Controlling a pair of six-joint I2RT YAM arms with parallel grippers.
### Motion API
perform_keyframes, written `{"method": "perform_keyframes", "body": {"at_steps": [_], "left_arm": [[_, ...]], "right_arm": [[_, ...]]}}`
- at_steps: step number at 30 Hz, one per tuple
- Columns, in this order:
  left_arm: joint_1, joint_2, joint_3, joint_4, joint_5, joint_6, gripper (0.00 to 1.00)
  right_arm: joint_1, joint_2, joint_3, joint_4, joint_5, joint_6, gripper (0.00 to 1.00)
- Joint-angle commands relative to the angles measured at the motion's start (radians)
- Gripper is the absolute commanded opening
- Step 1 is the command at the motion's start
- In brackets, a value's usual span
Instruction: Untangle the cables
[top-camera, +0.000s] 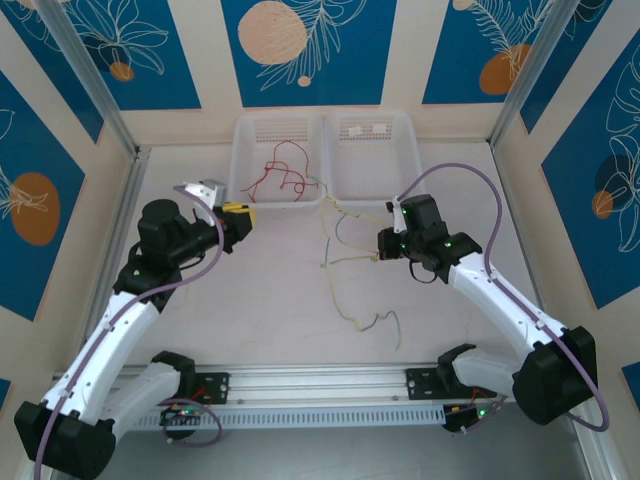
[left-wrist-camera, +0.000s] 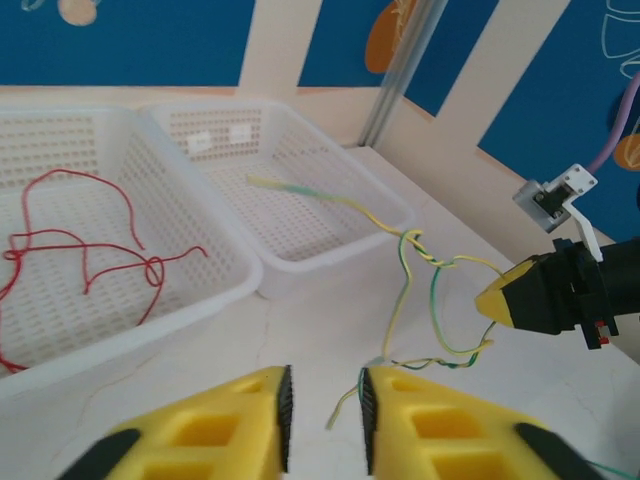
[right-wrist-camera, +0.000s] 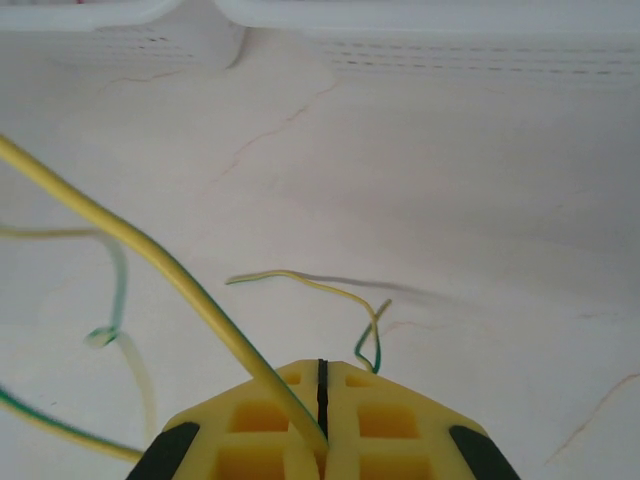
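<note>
the right pincer (right-wrist-camera: 322, 370) is closed, its yellow pads pressed together on one strand of the yellow-green cables (right-wrist-camera: 150, 250). the strand enters the seam between the pads and runs up and to the left, clear of the surface. from overhead, the right pincer (top-camera: 382, 250) sits right of centre over the tabletop (top-camera: 250, 300), with the yellow-green cables (top-camera: 345, 270) trailing from it in loose kinked loops toward the near edge. seen from the left wrist, these cables (left-wrist-camera: 410, 270) twist round one another just beside the tip of the right pincer (left-wrist-camera: 500, 300). one strand end extends over the front corner of the right basket (left-wrist-camera: 330, 270); contact with the rim cannot be determined. the left pincer (left-wrist-camera: 325, 378) stands slightly apart with nothing between its pads. overhead, the left pincer (top-camera: 243, 213) is just beside the front left corner of the left basket (top-camera: 240, 150). the red cables (top-camera: 280, 175) lie inside that basket as a loose tangle, well apart from the yellow-green group. the right basket (top-camera: 410, 170) touches the left basket along the far side of the tabletop.
</note>
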Motion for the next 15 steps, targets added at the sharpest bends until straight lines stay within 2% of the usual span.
{"method": "perform_keyframes", "body": {"at_steps": [1,4,7,8,10,13,14,15], "left_arm": [[-0.014,0.047,0.003,0.083,0.127,-0.012,0.37],[-0.085,0.083,0.006,0.102,0.123,0.011,0.62],[-0.161,0.113,0.021,0.124,0.113,0.042,0.77],[-0.177,0.124,0.022,0.133,0.109,0.049,0.79],[-0.198,0.152,0.030,0.135,0.080,0.053,0.81],[-0.201,0.173,0.023,0.138,0.035,0.055,0.81],[-0.201,0.174,0.016,0.144,0.031,0.057,0.72],[-0.200,0.171,0.007,0.157,0.025,0.057,0.58]], "right_arm": [[0.006,-0.042,-0.010,0.032,-0.178,0.032,0.00],[0.023,-0.072,-0.009,0.078,-0.321,0.029,0.00],[0.030,-0.077,0.001,0.103,-0.459,0.038,0.00],[0.036,-0.079,-0.001,0.117,-0.500,0.038,0.00],[0.057,-0.087,-0.003,0.148,-0.588,0.032,0.00],[0.089,-0.106,-0.002,0.168,-0.636,0.023,0.00],[0.091,-0.109,-0.001,0.173,-0.654,0.025,0.00],[0.094,-0.112,0.002,0.175,-0.675,0.023,0.00]]}}
